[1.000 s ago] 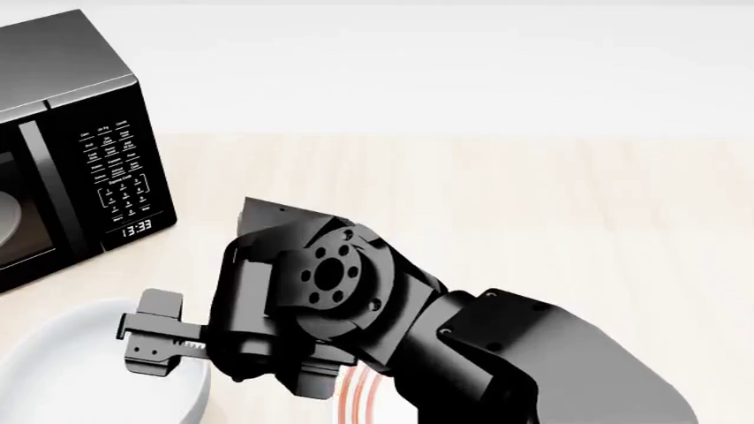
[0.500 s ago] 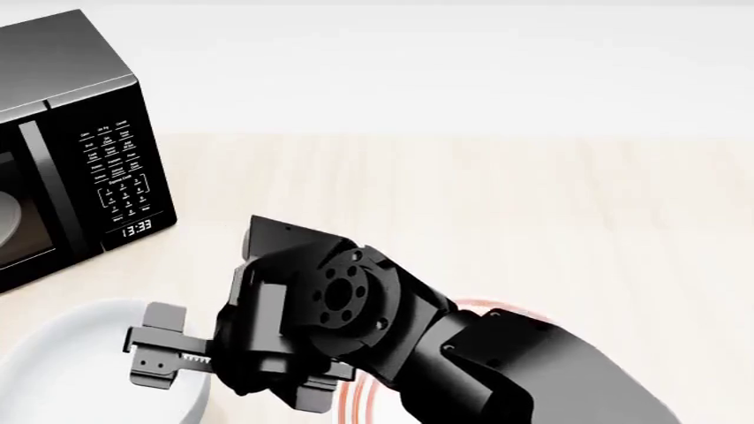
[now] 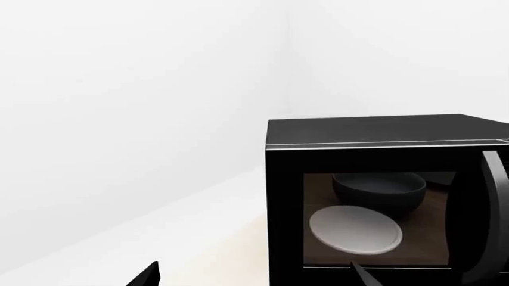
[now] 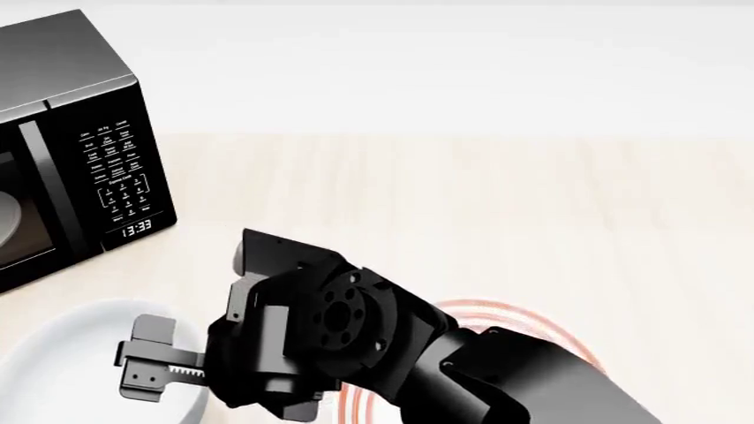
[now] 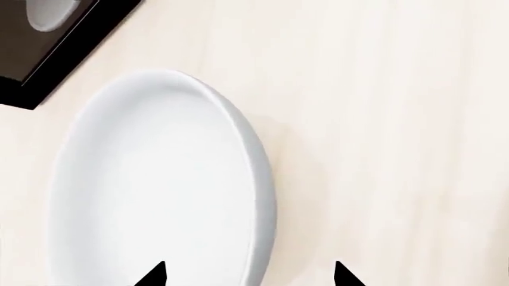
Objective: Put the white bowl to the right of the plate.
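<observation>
The white bowl [image 4: 65, 367] stands at the near left of the wooden counter, plain and glossy. In the right wrist view the bowl [image 5: 159, 190] fills the left half. My right gripper [image 5: 248, 277] is open, and its two dark fingertips [image 5: 156, 275] straddle the bowl's right-hand rim, one over the inside and one over the counter. From the head, the right gripper [image 4: 151, 369] hangs over that rim. The plate [image 4: 501, 311] with red-orange rings lies just right of the bowl, mostly hidden under my right arm. My left gripper [image 3: 254, 279] is open with nothing between its fingers.
A black microwave [image 4: 71, 132] stands at the far left of the counter. The left wrist looks through the window of the microwave [image 3: 382, 196], which holds a pale dish [image 3: 354, 229] and a dark bowl [image 3: 378, 190]. Bare counter [image 4: 531, 203] stretches right of and beyond the plate.
My right arm has dropped and drawn toward the near edge over the bowl's rim, uncovering more of the plate's ringed rim. The bowl has not moved.
</observation>
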Available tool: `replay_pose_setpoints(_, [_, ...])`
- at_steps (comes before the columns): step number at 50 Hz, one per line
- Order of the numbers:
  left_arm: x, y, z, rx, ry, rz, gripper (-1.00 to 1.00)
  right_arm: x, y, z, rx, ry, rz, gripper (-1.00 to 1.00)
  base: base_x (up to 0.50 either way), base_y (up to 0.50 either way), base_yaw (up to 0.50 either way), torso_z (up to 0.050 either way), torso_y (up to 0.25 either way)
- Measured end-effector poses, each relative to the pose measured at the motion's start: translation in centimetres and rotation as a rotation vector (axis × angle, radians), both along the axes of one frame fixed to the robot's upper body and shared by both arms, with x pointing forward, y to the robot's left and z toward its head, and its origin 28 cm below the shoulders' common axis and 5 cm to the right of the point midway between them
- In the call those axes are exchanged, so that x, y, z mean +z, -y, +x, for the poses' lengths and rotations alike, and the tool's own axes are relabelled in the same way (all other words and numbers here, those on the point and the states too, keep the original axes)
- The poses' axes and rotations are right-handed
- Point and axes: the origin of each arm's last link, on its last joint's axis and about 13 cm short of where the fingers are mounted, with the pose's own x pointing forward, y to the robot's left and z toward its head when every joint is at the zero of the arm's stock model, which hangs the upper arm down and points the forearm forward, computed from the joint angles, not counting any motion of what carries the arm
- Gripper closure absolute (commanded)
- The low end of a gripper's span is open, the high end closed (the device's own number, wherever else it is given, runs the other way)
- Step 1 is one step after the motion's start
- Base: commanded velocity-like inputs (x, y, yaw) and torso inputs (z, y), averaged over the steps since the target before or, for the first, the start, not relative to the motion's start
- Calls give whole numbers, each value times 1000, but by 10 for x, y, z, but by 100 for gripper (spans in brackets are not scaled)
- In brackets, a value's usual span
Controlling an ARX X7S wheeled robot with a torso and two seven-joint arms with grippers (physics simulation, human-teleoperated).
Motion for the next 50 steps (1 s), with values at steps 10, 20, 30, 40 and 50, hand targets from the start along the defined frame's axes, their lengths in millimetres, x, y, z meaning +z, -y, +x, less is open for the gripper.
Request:
replay_pose_setpoints(10, [0, -1, 0, -1, 1, -3, -100, -7, 0, -2, 19, 8, 14, -100, 0, 0, 0, 0, 0])
replay_pose_setpoints(20, [1, -1, -1, -3, 3, -7, -100, -12, -1, -4, 39, 19, 29, -100, 0, 0, 0, 0, 0])
replay_pose_setpoints(30, [1, -1, -2, -5, 6, -8, -100, -15, -2, -5, 49, 32, 42, -100, 0, 0, 0, 0, 0])
replay_pose_setpoints(40, [1, -1, -3, -7, 8, -9, -100, -22, 0, -3, 24, 35, 39, -100, 0, 0, 0, 0, 0])
replay_pose_setpoints(50, [1, -2, -5, -8, 10, -10, -100, -28, 4, -1, -5, 30, 35, -100, 0, 0, 0, 0, 0])
